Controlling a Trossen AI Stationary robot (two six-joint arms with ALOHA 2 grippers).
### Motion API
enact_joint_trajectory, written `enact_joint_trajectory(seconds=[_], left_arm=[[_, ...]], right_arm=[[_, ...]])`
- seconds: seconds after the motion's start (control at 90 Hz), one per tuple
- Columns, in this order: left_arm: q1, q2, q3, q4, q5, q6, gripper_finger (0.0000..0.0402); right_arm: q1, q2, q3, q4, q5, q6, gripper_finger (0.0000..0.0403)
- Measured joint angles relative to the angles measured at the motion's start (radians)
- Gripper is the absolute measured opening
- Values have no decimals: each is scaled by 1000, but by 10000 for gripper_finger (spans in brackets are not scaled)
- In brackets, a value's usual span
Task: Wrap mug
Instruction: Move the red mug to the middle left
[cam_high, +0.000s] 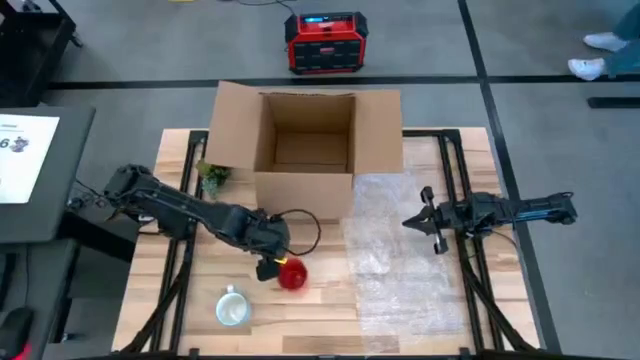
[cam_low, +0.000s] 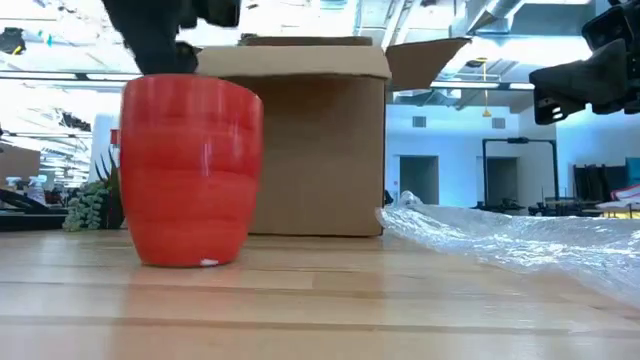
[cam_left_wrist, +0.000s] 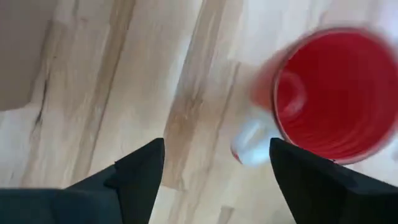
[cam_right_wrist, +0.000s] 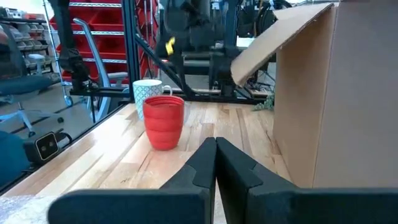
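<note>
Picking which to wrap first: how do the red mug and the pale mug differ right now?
The red mug is solid red; the pale mug is whitish with a light pattern. The red mug stands nearer the bubble wrap, while the pale mug stands farther from it, toward the table's front edge. The left gripper, open, hangs by the red mug; nothing is near the pale one. Both stand upright on the table.
</note>
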Motion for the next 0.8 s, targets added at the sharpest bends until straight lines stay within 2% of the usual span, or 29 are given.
enact_joint_trajectory(seconds=[0.111,0.3,0.522,0.6,0.667,0.8], left_arm=[[-26,21,0,64,4,-30,270],[-30,143,0,129,-18,-49,270],[-18,255,0,131,-4,-28,256],[-18,268,0,133,16,-18,226],[-21,269,0,123,33,-9,183],[-21,245,2,76,58,-8,53]], right_arm=[[0,0,0,0,0,0,0],[0,0,0,1,0,0,0],[0,0,0,1,0,0,0],[0,0,0,1,0,0,0],[0,0,0,1,0,0,0],[0,0,0,2,0,0,0]])
